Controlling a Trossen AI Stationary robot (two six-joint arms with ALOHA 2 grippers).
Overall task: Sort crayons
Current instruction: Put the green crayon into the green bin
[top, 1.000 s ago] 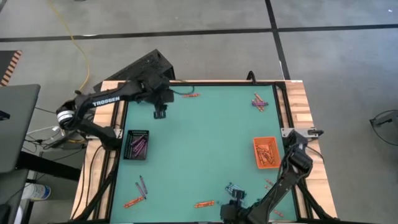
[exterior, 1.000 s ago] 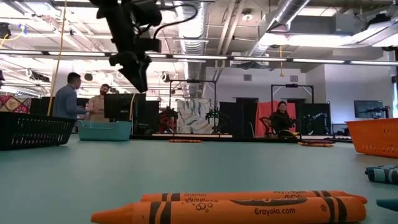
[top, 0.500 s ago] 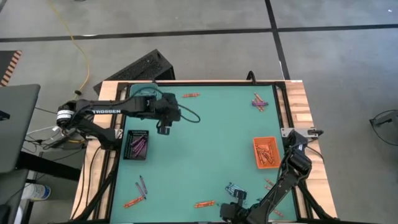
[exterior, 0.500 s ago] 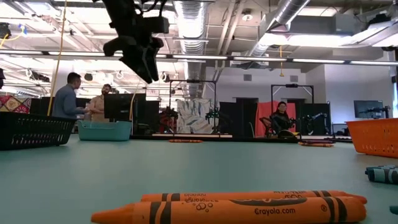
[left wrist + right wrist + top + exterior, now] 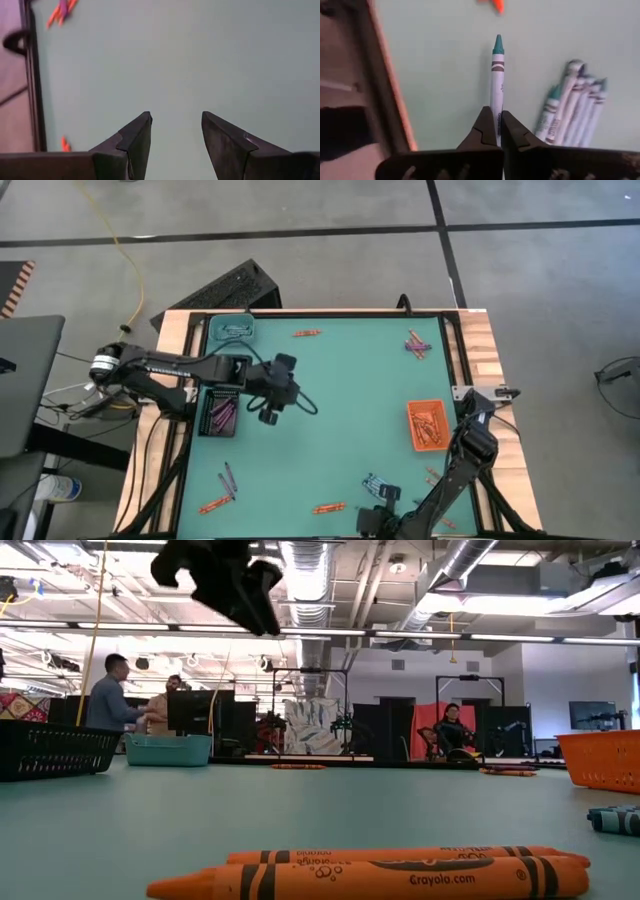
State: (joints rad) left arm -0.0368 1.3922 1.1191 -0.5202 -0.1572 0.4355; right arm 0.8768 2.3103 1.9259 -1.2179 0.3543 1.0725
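At the near edge of the table, toward its right side, the right gripper (image 5: 497, 131) is seen pinched narrow on a teal crayon (image 5: 497, 75), held by its rear end. The crayon's long axis runs straight out from betw. the fingers, tip pointing away from the wrist, approx. parallel to the table's dark edge rail (image 5: 380, 80). Just beside it lies a bundle of teal crayons (image 5: 572, 105), fanned slightly, tips also pointing away from the wrist; not touching the held one. An orange crayon end (image 5: 497, 5) shows farther out.

The left gripper (image 5: 176, 131) is held w/ fingers moderately apart, nothing betw. them, only bare green mat ahead. In the high view it (image 5: 270, 408) hangs just right of the black tray (image 5: 221, 412), which holds purple crayons, and in the low view it is well above the table.

Outward: teal tray (image 5: 233, 330) at the far left corner, orange tray (image 5: 428, 426) at the right. Since the held crayon is teal, the move is judged to turn on the teal tray lying diagonally across the table from the right gripper; the left arm is much nearer to it. Loose crayons remain: orange ones at the far edge (image 5: 306, 333), a mixed group at the far right (image 5: 417, 345), orange pair at the near edge (image 5: 329, 507), mixed ones near left (image 5: 222, 490). Sorting is judged partly done.
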